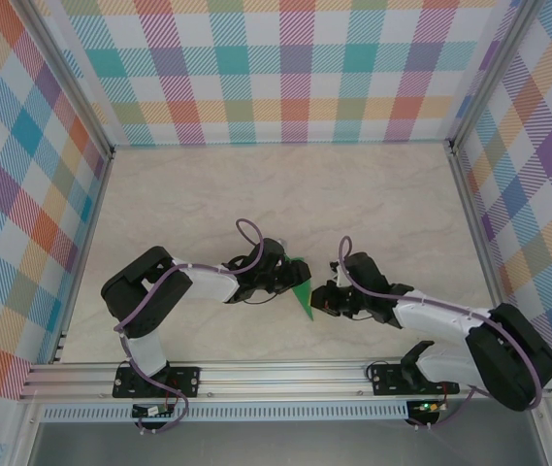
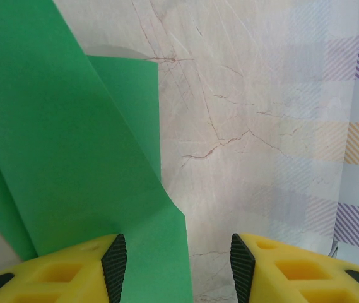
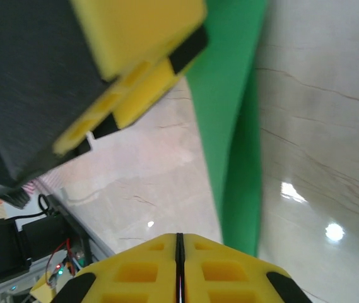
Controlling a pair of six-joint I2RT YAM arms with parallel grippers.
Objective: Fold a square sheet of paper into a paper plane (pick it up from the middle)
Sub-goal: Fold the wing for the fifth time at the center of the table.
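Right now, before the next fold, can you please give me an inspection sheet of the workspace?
Surface: pale marbled table.
Job's things: green paper, partly folded, between the hands.
Clutter: nothing seen.
Hands: left hand open, over the paper's edge; right hand shut, beside the paper.
Cables: purple cables looped along both arms.
Surroundings: plaid walls; metal rail at the near edge.
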